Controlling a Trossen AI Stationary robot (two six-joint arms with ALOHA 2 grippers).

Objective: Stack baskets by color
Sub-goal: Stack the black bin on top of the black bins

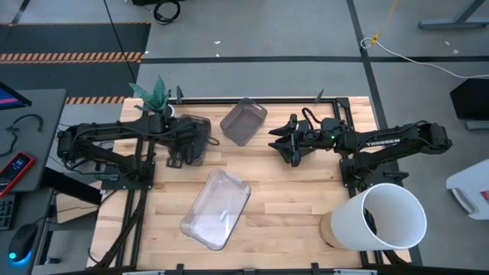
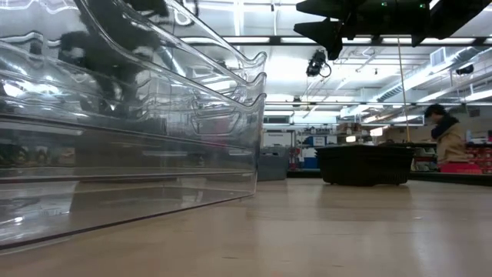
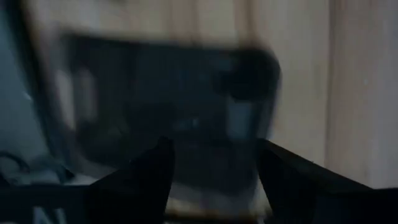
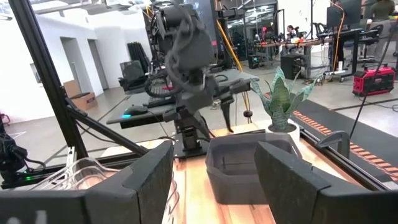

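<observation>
A dark basket (image 1: 195,139) sits on the table at the far left; it fills the blurred left wrist view (image 3: 168,93). My left gripper (image 1: 183,142) (image 3: 211,171) hovers just above it, pointing down, open, with nothing between its fingers. A smoky grey basket (image 1: 243,121) (image 4: 245,165) rests on its bottom at the far middle. My right gripper (image 1: 284,142) (image 4: 214,174) is held level and open just to the right of it, clear of it. Nested clear baskets (image 1: 216,208) (image 2: 131,131) lie near the table's front edge.
A big white bucket (image 1: 386,218) stands at the near right corner. A small potted plant (image 1: 157,95) (image 4: 281,102) stands at the far left, behind the dark basket. Bare wood lies between the clear baskets and the bucket. A person (image 2: 446,138) sits in the room beyond.
</observation>
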